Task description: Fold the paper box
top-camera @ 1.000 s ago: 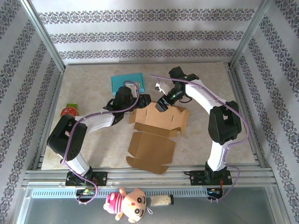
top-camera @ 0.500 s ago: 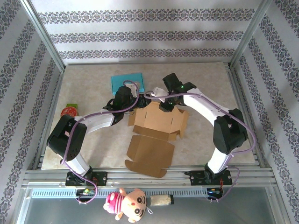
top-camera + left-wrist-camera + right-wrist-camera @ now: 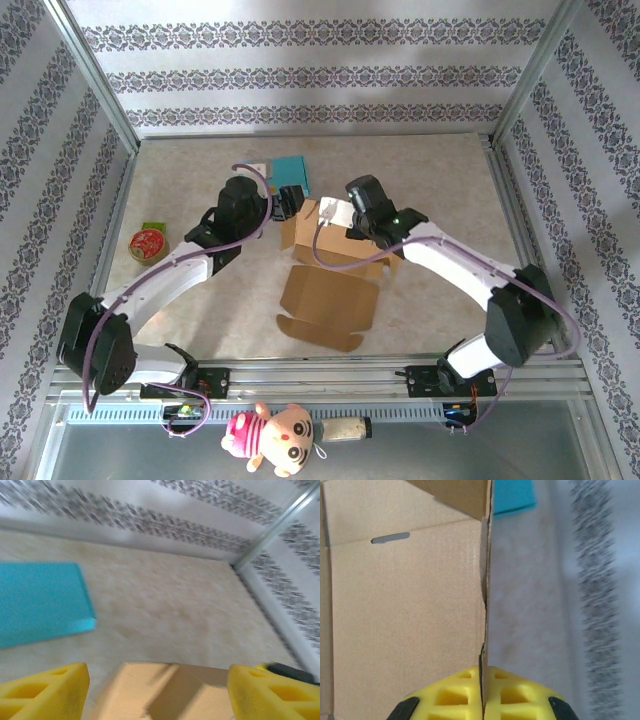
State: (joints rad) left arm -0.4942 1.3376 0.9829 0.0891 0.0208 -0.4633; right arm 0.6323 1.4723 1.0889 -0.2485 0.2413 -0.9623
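Observation:
The brown paper box point(image 3: 335, 262) lies in the middle of the table, its back part raised into walls and its flat lid panel point(image 3: 325, 305) stretched toward me. My right gripper point(image 3: 335, 215) is shut on the upright edge of a box wall point(image 3: 484, 605), which runs straight between the yellow fingers point(image 3: 455, 695); the box's inner panel point(image 3: 405, 610) lies to their left. My left gripper point(image 3: 285, 200) hovers at the box's far left corner, open. Its yellow fingers point(image 3: 45, 692) stand wide apart, with the box's folded top point(image 3: 165, 690) between and below them, untouched.
A teal flat pad point(image 3: 290, 168) lies just behind the box, also seen as the teal pad point(image 3: 40, 600). A red round tin point(image 3: 148, 243) and a green item point(image 3: 153, 227) sit at the left edge. A plush toy point(image 3: 275, 435) lies below the front rail.
My right gripper rose and turned above the box and shut on a wall edge. My left gripper opened and drew back toward the far left. The box's back part now stands more upright.

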